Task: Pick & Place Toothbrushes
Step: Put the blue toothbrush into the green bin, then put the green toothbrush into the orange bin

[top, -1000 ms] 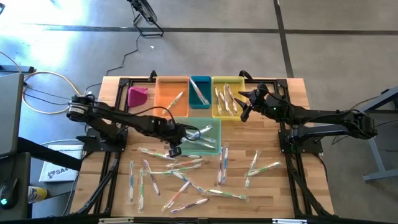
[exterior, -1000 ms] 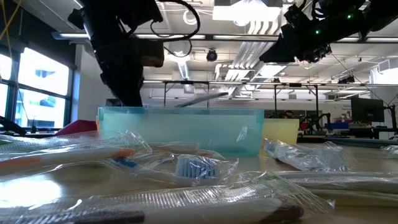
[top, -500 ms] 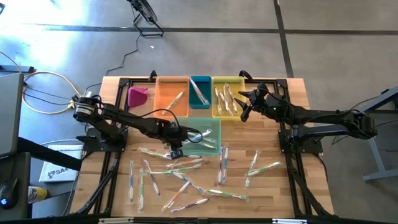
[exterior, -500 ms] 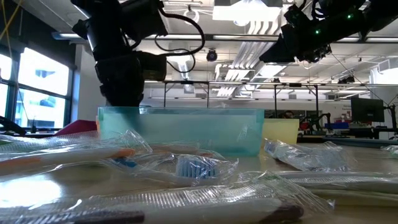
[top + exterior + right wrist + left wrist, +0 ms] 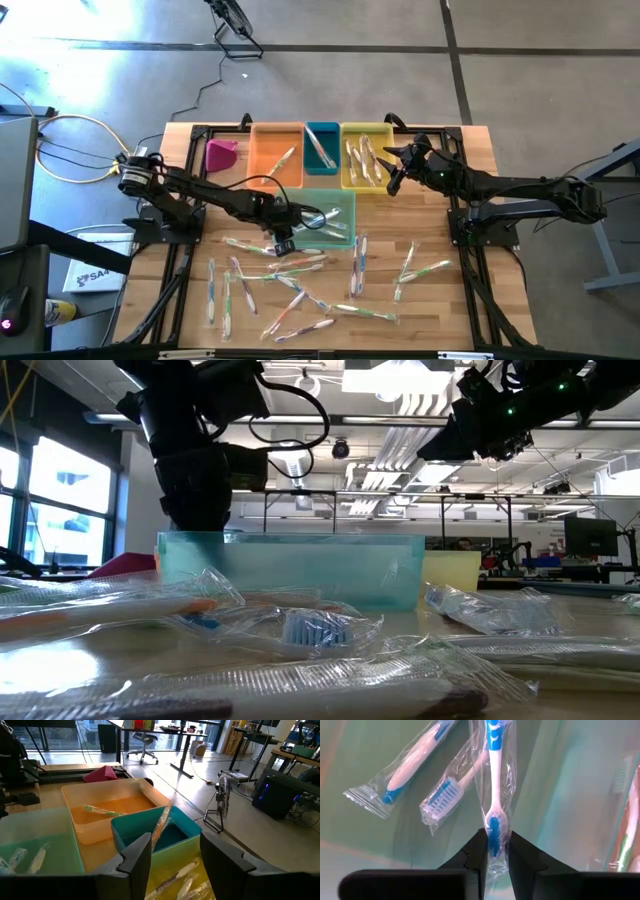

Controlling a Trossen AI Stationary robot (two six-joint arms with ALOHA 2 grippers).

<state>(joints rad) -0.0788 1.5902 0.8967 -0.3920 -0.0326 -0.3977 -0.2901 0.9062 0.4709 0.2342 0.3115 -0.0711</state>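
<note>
My left gripper [image 5: 305, 216] reaches down into the pale green bin [image 5: 340, 200], shut on a blue-and-white toothbrush [image 5: 494, 780] in a clear wrapper. Two more wrapped toothbrushes [image 5: 415, 757] lie on that bin's floor beside it. In the low view the left arm [image 5: 195, 470] stands behind the bin's near wall [image 5: 300, 570]. My right gripper [image 5: 175, 845] hovers open over the yellow bin [image 5: 352, 140] and holds nothing. Many wrapped toothbrushes [image 5: 300, 290] lie loose on the near half of the table. My left gripper pinches the wrapped toothbrush at its oval blue end [image 5: 493, 831] between the two fingertips [image 5: 476, 847]. The fingers slant down from above, coming from the table's left, in line with the brush. The brush reaches away from them over the green bin's floor.
At the far side an orange bin [image 5: 277, 150], a teal bin [image 5: 322, 145] and the yellow bin stand in a row, each with toothbrushes in it. A magenta bin [image 5: 222, 155] lies tipped at the far left. Black frame rails [image 5: 180, 270] run along both table sides.
My left gripper has gone down into the green bin with the toothbrush. A second ago the brush stuck up slanting above the bin's rim in the low view; now it is below the rim.
</note>
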